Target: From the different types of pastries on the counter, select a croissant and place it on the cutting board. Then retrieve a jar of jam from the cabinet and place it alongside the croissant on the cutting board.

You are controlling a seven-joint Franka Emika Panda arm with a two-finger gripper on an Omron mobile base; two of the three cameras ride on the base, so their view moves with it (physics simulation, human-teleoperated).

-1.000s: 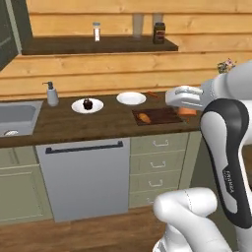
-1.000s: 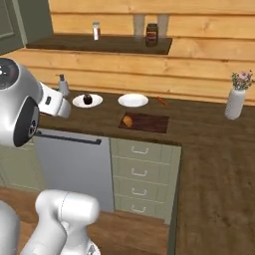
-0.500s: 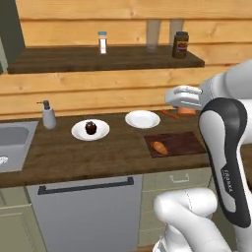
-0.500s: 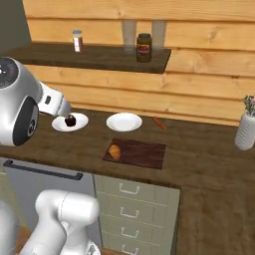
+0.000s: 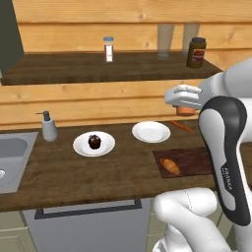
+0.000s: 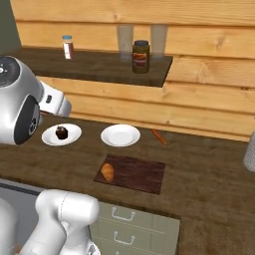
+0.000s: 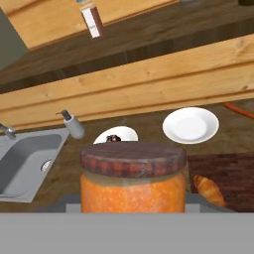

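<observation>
Right in front of the hand camera we see the jar of jam (image 7: 133, 183), a squat cylinder with a mottled orange body and a darker brownish, wood-patterned lid, upright and filling the lower middle of that view. Our gripper (image 5: 186, 104) holds it in the air above the counter (image 5: 74, 172); from the left base view only a sliver of orange shows beneath the white hand, and the finger tips themselves are hidden behind the jar, so we judge the jaws closed about its sides rather than see them. Below and beyond the jar lies the cutting board (image 6: 137, 173), a dark reddish-brown rectangle flat on the worktop, with the golden croissant (image 6: 107, 172) resting on its left end, tapered ends pointing along the board's short side. Just behind the board sits an empty white plate (image 6: 120, 135), and to its left a second white plate (image 6: 61, 134) carries the dark chocolate cupcake (image 6: 61, 132). A thin orange carrot (image 6: 159, 136) lies near the wall to the right of the plates. Farther left we see a soap dispenser (image 5: 48, 127) beside the sink (image 5: 15, 152). On the wall shelf (image 6: 99, 67) above stand a dark brown jar (image 6: 141, 56) and a white-and-red shaker (image 6: 67, 47).
</observation>
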